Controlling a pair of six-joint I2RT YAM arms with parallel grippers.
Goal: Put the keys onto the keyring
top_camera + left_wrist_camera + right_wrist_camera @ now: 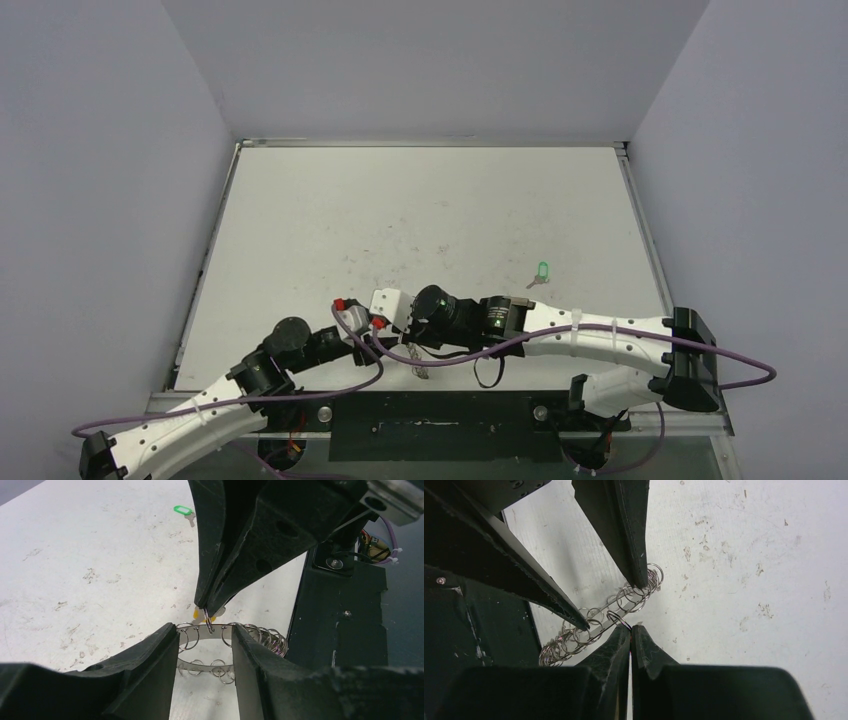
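The silvery keyring (202, 669) (421, 364), fringed with wire loops, is held up above the table's front edge between both arms. My left gripper (203, 628) stands open, its fingers (636, 555) set down either side of part of the ring's band. My right gripper (631, 626) comes from the opposite side and is shut on a small wire loop (208, 625) at the band's far side. A yellow key head (197, 613) peeks out right behind its tips; whether it is in the grip is hidden. The green key (542, 270) lies alone on the table, farther back and to the right (183, 510).
The black mounting plate (440, 425) runs along the near edge, right beside the ring (340, 630). Purple cables (460, 352) loop over the arms' wrists. Grey walls (110, 200) close in the stained white table (420, 210) on three sides.
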